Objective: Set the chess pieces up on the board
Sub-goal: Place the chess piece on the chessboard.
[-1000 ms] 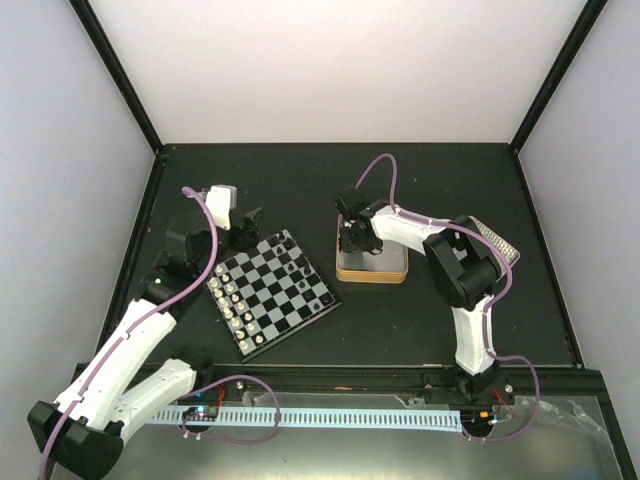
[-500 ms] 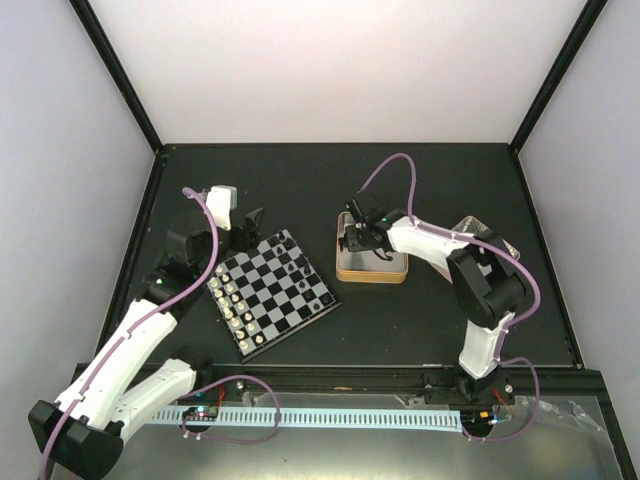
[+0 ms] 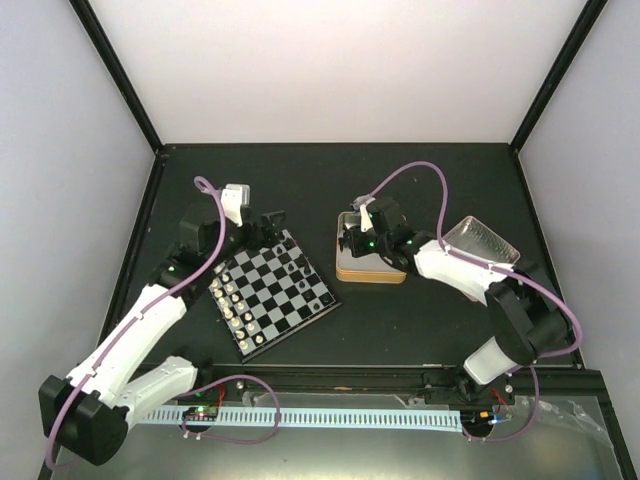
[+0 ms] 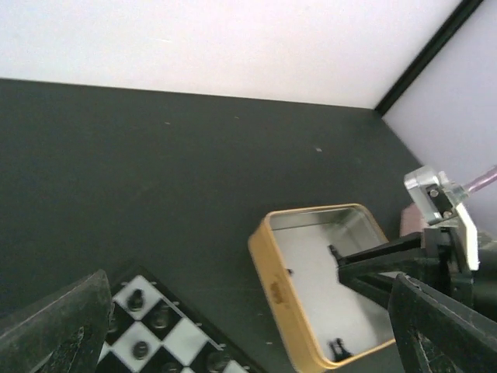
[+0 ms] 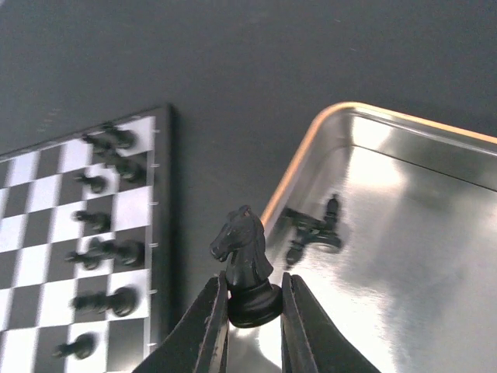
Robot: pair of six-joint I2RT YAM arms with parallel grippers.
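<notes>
Black knight [image 5: 247,264] sits pinched by its base in your right gripper [image 5: 254,294], just above the rim of the tin [image 5: 311,140]. The board [image 5: 46,225] lies to its left, so carry it across to a free square. Your left gripper [image 3: 262,225] hangs wide open.

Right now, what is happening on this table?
The right gripper is shut on a black knight, holding it above the edge of the gold-rimmed tin, beside the chessboard. The left gripper hovers open near the board's far corner, holding nothing. Many pieces already stand on the board; at least one small black piece lies in the tin.
</notes>
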